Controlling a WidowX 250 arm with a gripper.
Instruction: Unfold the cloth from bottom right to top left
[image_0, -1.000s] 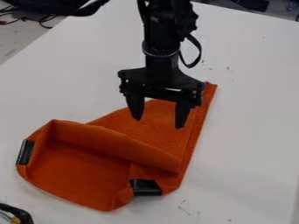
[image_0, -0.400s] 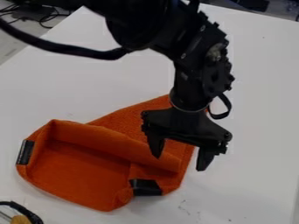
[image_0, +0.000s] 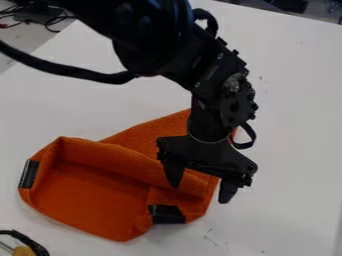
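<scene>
Where the arm crosses the cloth: the black arm hides the upper right part of the orange cloth, with only a sliver of orange on the wrist's far side; the arm is itself cut off by the top edge.
Bottom left corner: a dark, curved thing with a yellowish part, cut off and hard to name.
Orange cloth: partly folded over, a thick raised fold running slantwise across it, a shallow hollow below; one black patch sits at its left end, another at its lower right.
Gripper and cloth: the gripper hangs over the cloth's right side, fingers apart, one above the fold, the other just past the right edge, above the white tabletop; whether either touches cannot be told.
</scene>
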